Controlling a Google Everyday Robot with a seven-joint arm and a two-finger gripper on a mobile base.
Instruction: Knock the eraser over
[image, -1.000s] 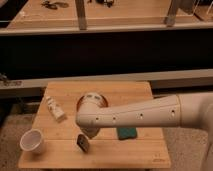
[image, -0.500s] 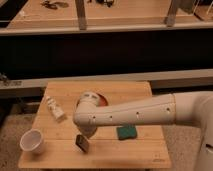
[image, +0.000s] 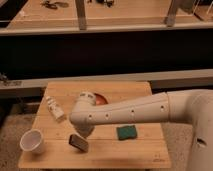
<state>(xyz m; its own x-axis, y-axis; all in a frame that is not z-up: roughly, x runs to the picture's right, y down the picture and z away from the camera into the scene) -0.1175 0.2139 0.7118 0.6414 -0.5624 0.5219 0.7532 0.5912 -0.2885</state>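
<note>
1. Gripper hangs under the white arm's wrist, low over the front left of the wooden table; whether it is open or holding anything, cannot tell
2. Eraser is tilted, close to the gripper, between white cup and green sponge

Nothing legible is showing anywhere: no words, numbers or brand marks are reading on the small white bottle lying on the light wooden table. The gripper is hanging below the white arm's end, close to the dark grey-brown rectangular eraser.
</note>
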